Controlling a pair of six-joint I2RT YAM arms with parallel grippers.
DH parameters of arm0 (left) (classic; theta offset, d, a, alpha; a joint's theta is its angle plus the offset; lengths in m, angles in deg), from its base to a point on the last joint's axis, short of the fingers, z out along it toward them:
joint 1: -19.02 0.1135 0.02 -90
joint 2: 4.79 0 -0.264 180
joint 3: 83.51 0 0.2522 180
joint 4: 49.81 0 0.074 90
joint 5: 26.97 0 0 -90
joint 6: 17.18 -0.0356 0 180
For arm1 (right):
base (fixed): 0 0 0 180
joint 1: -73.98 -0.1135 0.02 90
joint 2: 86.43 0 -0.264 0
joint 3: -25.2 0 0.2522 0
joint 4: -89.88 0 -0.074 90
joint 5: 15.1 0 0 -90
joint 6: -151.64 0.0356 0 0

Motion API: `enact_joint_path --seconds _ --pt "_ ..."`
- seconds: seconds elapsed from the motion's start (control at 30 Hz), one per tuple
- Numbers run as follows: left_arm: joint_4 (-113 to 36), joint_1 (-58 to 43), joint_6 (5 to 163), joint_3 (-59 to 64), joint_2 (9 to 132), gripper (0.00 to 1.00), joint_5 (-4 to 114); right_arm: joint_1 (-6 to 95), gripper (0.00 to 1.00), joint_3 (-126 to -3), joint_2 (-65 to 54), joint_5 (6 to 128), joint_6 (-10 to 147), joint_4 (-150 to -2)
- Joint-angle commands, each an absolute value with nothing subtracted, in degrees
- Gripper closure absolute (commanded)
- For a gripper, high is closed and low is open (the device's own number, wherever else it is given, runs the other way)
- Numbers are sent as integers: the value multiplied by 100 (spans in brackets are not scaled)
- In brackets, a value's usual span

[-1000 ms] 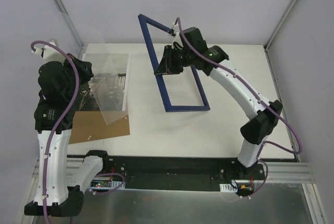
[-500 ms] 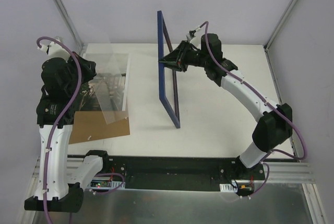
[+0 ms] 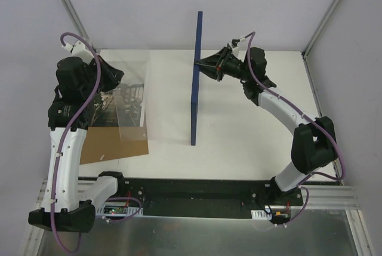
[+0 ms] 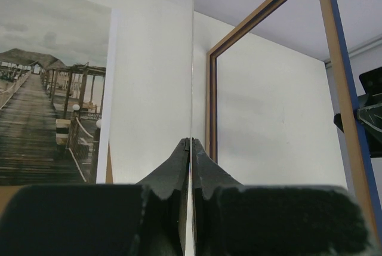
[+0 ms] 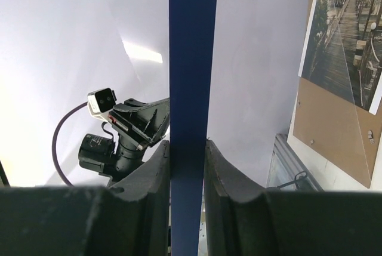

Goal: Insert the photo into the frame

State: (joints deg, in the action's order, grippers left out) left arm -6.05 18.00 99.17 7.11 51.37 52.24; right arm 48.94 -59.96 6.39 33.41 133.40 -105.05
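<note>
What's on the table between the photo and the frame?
Nothing: bare white table separates photo and upright frame, per the top view.

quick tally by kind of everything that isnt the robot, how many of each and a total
frame: 1
photo: 1
clear pane: 1
brown backing board: 1
total: 4
</note>
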Motion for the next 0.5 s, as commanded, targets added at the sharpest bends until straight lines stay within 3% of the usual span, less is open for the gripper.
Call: enact_joint_path --seconds 0.0,0.17,0.47 --pt "-784 1692 9945 1058 5242 100 4633 4963 99 -5958 129 3087 13529 -11512" --pt "-784 771 9884 1181 5435 100 5176 4998 87 -5809 76 3026 13415 -11433" --pt "-784 -733 9927 1524 6033 100 6196 5112 73 -5659 -100 2903 13099 -11073"
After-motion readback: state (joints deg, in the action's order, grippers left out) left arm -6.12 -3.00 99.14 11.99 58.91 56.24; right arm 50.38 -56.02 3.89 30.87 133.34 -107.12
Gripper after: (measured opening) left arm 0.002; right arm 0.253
